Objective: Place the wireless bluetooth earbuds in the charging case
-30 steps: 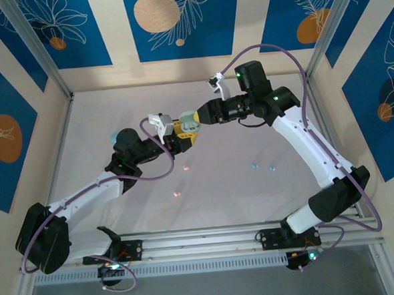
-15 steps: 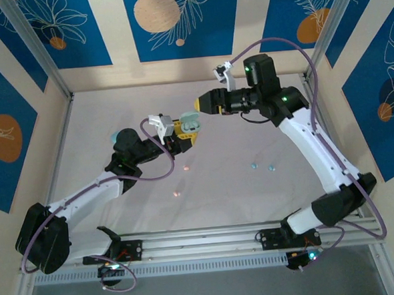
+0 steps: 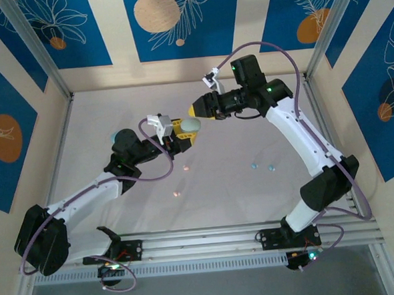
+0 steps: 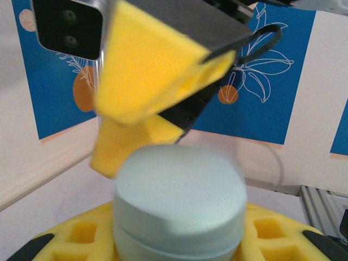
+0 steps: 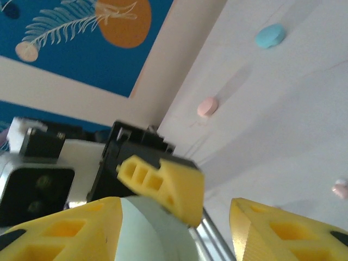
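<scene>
Between the jaws of the left gripper (image 3: 183, 130) sits a mint pebble-shaped plastic charging case (image 4: 179, 204), clamped from both sides by the yellow fingers and lifted above the white worktop (image 3: 101, 113) a little behind its middle. The lid is shut, with the seam running level around the body. In the left wrist view the case's long axis runs along the fingers, and its domed top faces up toward the right gripper (image 3: 195, 113). That gripper's jaws are partly open and hold nothing. In the right wrist view one yellow finger (image 5: 70, 231) lies right against the mint case while the other stands well apart from it, and one of the left gripper's yellow fingers juts into the gap between them. The tiny pastel earbuds lie loose on the worktop, apart from the case: two pink earbuds (image 3: 186, 166) toward the near edge below the grippers, and two blue-green earbuds (image 3: 254, 165) close together further toward the right edge. They are too small to tell which way they point.
</scene>
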